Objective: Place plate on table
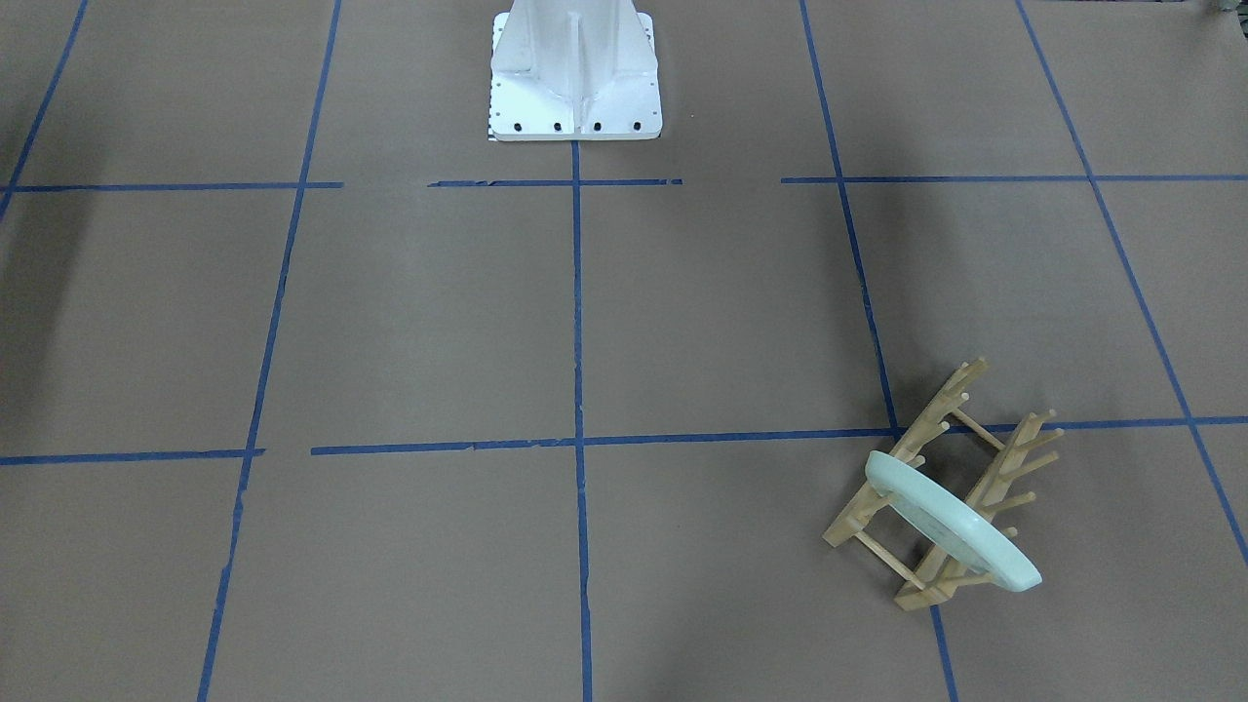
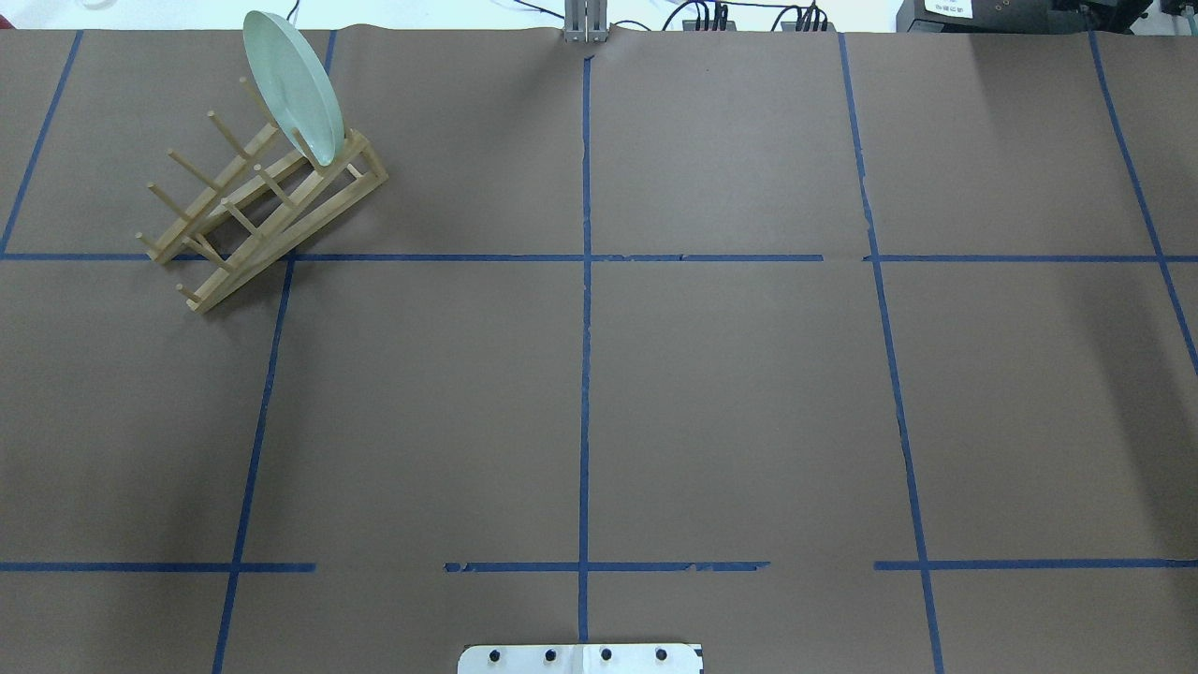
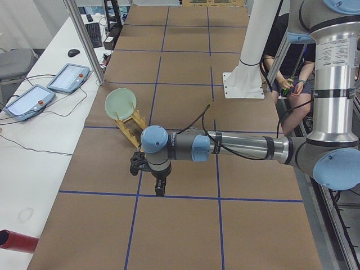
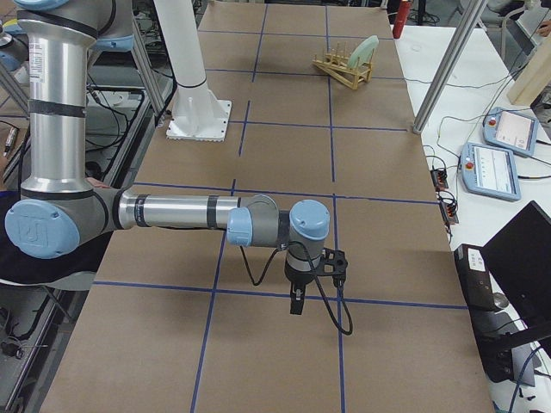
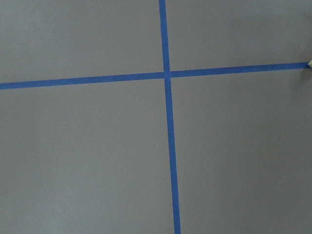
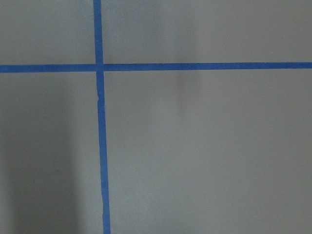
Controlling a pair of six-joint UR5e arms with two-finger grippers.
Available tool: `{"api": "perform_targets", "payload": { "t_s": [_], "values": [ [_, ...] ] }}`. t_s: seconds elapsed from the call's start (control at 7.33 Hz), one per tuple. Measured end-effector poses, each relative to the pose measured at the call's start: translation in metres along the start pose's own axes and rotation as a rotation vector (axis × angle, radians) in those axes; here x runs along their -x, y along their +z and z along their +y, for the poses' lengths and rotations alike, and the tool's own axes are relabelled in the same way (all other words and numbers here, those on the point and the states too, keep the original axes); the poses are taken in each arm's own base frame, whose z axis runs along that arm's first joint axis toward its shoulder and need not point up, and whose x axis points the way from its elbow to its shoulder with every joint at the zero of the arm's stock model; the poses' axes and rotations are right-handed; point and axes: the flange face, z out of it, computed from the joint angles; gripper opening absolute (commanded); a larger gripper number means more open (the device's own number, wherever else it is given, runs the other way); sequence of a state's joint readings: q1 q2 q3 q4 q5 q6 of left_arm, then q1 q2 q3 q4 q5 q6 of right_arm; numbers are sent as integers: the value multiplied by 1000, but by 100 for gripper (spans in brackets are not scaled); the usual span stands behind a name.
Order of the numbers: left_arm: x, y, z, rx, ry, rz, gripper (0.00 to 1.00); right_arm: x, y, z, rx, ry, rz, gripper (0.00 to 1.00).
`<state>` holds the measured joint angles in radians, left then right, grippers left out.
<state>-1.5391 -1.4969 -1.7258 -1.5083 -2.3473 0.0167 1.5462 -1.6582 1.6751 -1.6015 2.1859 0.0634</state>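
Note:
The pale mint-green plate [image 1: 951,522] stands on edge in the end slot of a wooden peg rack [image 1: 936,414] on the brown table [image 1: 721,312]. In the overhead view the plate [image 2: 290,84] and rack [image 2: 271,215] sit at the far left of the table [image 2: 730,402]. My left gripper [image 3: 160,188] hangs above the table, apart from the plate [image 3: 120,103]. My right gripper [image 4: 297,303] hangs at the table's other end, far from the plate [image 4: 366,48]. I cannot tell whether either gripper is open or shut. Both wrist views show only table and tape lines.
The white robot base [image 1: 575,78] stands at the table's robot side. Two teach pendants [image 3: 67,77] and a red cylinder [image 3: 17,241] lie on the white bench beside the table. A metal post [image 3: 84,39] stands at the table's edge. A person [image 3: 292,67] sits behind the robot.

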Motion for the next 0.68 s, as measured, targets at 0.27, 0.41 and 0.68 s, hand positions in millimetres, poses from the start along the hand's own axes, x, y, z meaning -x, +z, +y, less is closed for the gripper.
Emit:
{"api": "perform_targets", "payload": {
  "t_s": [0.27, 0.41, 0.68],
  "values": [
    [-7, -7, -7, -7, 10, -1, 100, 0, 0, 0, 0, 0, 0, 100],
    [-19, -17, -20, -28, 33, -6, 100, 0, 0, 0, 0, 0, 0, 100],
    [-56, -60, -75, -119, 99, -65, 100, 0, 0, 0, 0, 0, -1, 100]
  ]
}}
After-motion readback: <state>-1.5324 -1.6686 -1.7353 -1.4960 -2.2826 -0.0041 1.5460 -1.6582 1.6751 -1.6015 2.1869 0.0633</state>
